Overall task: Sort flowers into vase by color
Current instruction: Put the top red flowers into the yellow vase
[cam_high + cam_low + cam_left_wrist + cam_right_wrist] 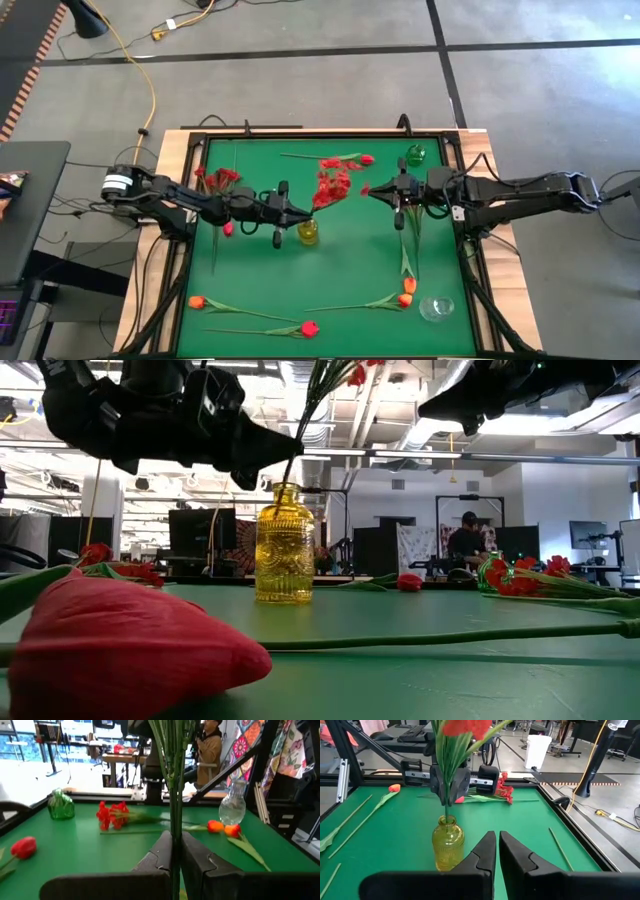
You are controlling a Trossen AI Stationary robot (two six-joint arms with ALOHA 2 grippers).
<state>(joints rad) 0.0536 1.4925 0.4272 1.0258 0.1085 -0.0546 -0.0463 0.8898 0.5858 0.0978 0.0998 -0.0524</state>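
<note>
A yellow glass vase point(308, 233) stands near the middle of the green table point(260, 270). My left gripper point(300, 213) hovers just above it, shut on a bushy red sprig point(333, 185). In the right wrist view the sprig's stems reach down into the yellow vase's point(447, 845) mouth. My right gripper point(375, 190) hangs shut in the air to the vase's right, with nothing between its fingers point(487, 847). Another red sprig point(215, 180) lies at the far left. Tulip-like buds lie on their stems along the near edge point(309, 327) and far edge point(364, 159). My left gripper pinches the sprig's bundle of green stems point(175, 815) between its two fingers, below the blossoms. The fingers lie level, coming from the table's left, across the stems. The sprig stands nearly upright, blossoms up, its lower stem ends in the yellow vase's neck point(447, 819).
A green vase point(415, 154) stands at the far right and a clear vase point(437, 308) at the near right. Orange buds lie near the clear vase point(408, 292) and at the near left point(197, 301). A person point(210, 745) sits beyond the table.
</note>
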